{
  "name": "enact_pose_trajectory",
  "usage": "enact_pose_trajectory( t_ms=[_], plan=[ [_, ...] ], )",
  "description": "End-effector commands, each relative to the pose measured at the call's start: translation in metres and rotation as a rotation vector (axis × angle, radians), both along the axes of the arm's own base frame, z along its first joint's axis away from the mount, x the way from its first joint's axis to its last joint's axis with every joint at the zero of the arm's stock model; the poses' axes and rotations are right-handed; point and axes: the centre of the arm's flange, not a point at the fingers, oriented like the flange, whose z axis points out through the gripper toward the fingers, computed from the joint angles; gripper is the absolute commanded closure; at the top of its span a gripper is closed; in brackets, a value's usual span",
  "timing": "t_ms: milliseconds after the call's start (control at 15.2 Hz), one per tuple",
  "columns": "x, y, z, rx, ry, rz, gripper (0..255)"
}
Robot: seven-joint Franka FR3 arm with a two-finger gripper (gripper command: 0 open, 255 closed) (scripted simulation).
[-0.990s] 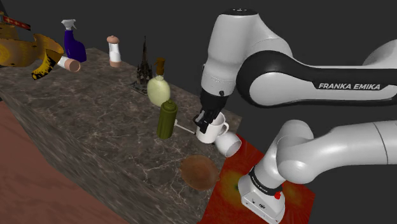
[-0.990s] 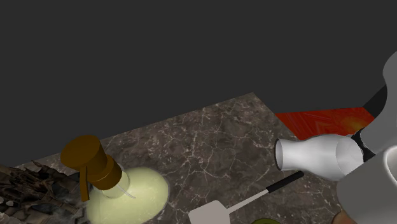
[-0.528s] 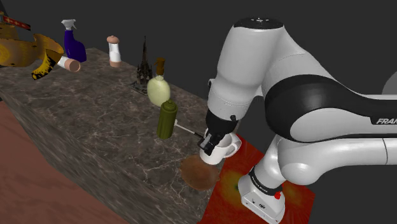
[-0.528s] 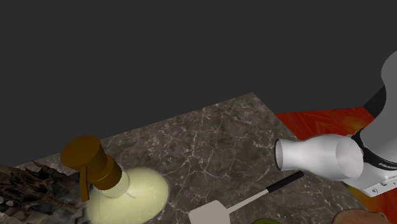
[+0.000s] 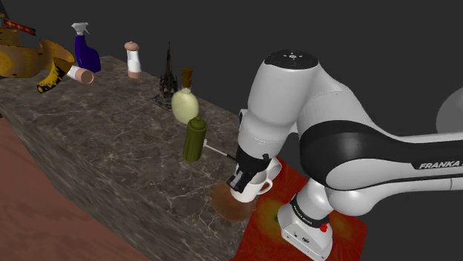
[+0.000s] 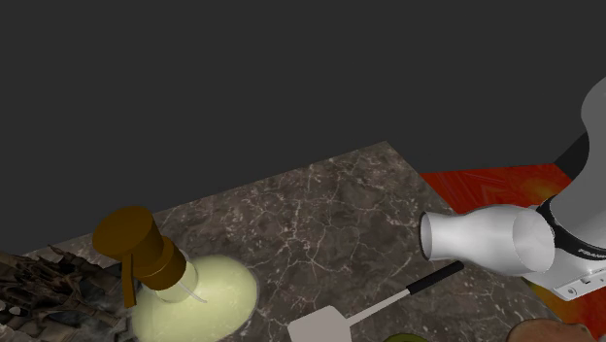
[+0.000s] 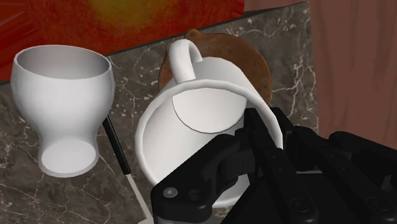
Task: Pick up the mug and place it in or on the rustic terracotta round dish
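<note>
While the tool (image 5: 240, 180) grips its rim, the plain white loop-handled mug (image 7: 203, 86) hangs tilted.

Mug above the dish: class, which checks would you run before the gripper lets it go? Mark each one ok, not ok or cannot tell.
1. Gripper shut on the rim of the white mug: ok.
2. Mug overlapping the brown dish in the shoulder view: ok.
3. Mug centred over the dish: cannot tell.
4. Gap between mug and dish small enough for a gentle release: cannot tell.
5. White goblet apart from the mug: ok.
6. Green bottle apart from the arm: ok.
</note>
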Motion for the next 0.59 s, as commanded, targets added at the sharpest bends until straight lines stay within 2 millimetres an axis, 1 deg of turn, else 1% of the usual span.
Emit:
enact_pose_trajectory(
  t_ms=[0,528],
  plan=[
    [0.001,0.000,-0.011,0.000,-0.001,0.000,255],
    [0.001,0.000,-0.053,0.000,-0.001,0.000,255]
  ],
)
